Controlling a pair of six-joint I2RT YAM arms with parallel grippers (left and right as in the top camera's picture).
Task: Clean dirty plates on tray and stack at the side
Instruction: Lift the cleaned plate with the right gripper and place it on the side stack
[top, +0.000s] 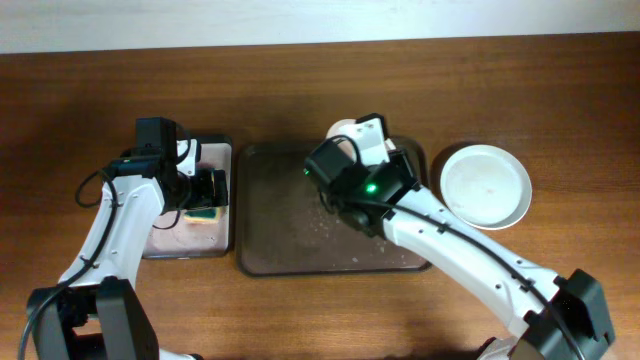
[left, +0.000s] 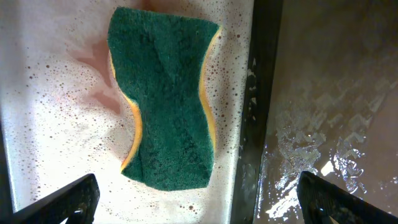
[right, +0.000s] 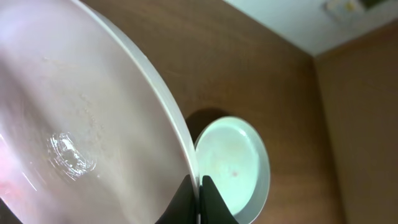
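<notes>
Wood-brown tabletop (top: 560, 90) fills my overhead view, and the large dark brown tray (top: 290, 235) lies at its middle, wet and flecked with pale droplets, with no plate lying flat on it. Just left of it, almost touching, sits the smaller black tray (top: 165, 245) with its pinkish floor, which in the left wrist view is spattered with fine reddish specks.

On the bare table to the right of the brown tray rests a pale green plate (top: 485, 185), upright and wiped clean as far as I can tell. A second, pinkish-white plate (right: 74, 124) is held tilted on edge above the far right part of the brown tray; it has a wet sheen, and I see a faint pink tinge at one edge.

A green-and-yellow sponge (left: 165, 93) lies flat in the small tray near its right rim.

My right gripper (right: 199, 196) is pinched tight on the rim of the pinkish-white plate. My left gripper (left: 199, 205) hangs over the sponge with its fingers (left: 62, 202) spread wide, grasping nothing.
</notes>
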